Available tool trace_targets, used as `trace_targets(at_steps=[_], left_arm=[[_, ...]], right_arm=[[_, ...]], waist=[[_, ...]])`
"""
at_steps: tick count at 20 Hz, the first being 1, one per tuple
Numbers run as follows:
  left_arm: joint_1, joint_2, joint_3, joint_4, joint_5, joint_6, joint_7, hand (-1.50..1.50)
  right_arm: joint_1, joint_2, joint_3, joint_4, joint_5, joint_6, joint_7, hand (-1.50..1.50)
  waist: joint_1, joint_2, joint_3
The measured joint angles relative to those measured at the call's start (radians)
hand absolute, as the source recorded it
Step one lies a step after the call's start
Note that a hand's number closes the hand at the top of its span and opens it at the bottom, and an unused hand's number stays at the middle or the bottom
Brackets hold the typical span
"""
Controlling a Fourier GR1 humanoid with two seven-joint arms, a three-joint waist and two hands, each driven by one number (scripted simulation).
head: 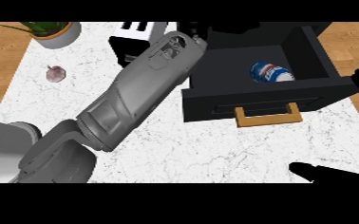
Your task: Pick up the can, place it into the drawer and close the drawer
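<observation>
Can (270, 72) lying in open black drawer (317, 59), white marble counter (210, 147), left hand hidden, right hand (324, 173) grip unclear

Counter (210, 147): white marble-look top, grey veining, smooth.
Drawer (210, 76): matt black panels; handle (268, 118) in tan wood tone.
Can (271, 72): glossy metal look, blue and white label.
Left forearm (136, 95): grey shell, smooth, semi-matt.
Plant pot (60, 37): pale grey, matt.
Floor (13, 52): wood planks.
</observation>
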Motion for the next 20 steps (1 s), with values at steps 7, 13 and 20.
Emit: trace_targets(at_steps=[7,13,20], left_arm=[[-0.005,0.0,-0.011,-0.021,0.01,0.02,-0.002,-1.5],[-0.022,0.018,0.0,-0.035,-0.002,0.006,0.041,-1.5],[0.024,0.089,-0.001,-0.127,-0.043,-0.003,0.117,-1.5]], right_arm=[[-0.048,-0.041,0.117,0.107,0.296,-0.058,-0.029,-1.5],[-0.108,-0.049,0.2,0.286,0.512,-0.131,-0.042,-1.5],[-0.168,0.01,0.231,0.518,0.657,-0.291,-0.054,-1.5]], waist=[[0.04,-0.008,0.0],[0.074,-0.015,0.0],[0.098,-0.023,0.0]])
